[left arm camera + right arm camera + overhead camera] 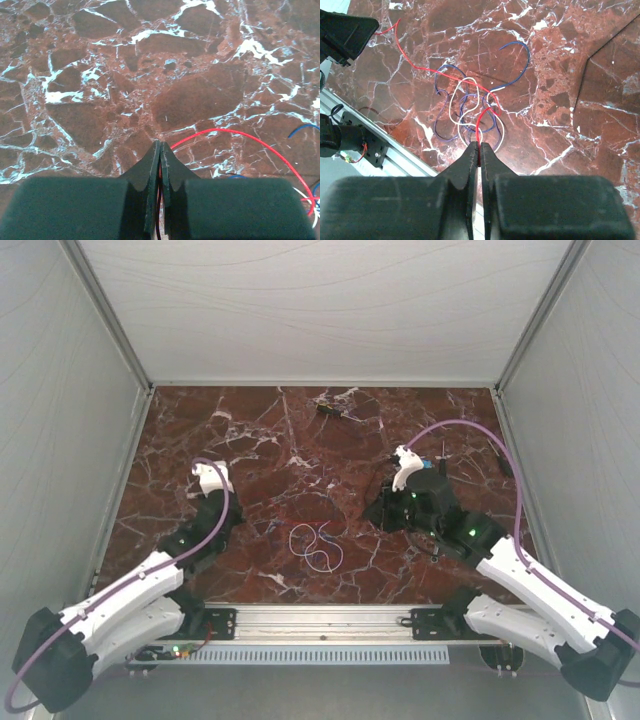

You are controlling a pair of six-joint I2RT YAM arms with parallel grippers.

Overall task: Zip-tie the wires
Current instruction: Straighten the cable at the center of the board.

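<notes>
Dark red marble table (pixel 250 440) with white veins, walled in by pale panels. Toward 6 o'clock from its middle, close to the metal rail (pixel 320 620) at the near edge, a loose tangle of wires (pixel 316 543): thin loops of white and blue-purple lying flat on the stone, a red wire held up above them.

At about 9 o'clock from the tangle, the left gripper (pixel 160 146), fingers pressed together with no gap, clamped on the red wire (pixel 220 130). Seen from the left wrist, arching away from the tips toward 2 o'clock, then curving down to 4 o'clock.

At about 2 o'clock from the tangle, the right gripper (pixel 480 146), fingers likewise closed tight, pinching another stretch of that red wire right at the tips. From the right wrist: red strand rising out of the closed tips at 12 o'clock, bending over the white and blue loops, then running off toward 10 o'clock into the left gripper's black fingers.

Both grippers raised well above the stone, well apart, tangle roughly between them.

Far at 12 o'clock on the table, a small dark tool (pixel 333 410), well apart from the wires. At 2 o'clock in the right wrist view, a thin black strip (pixel 615 37) lying flat on the marble, bent at one point, not touching the wires
</notes>
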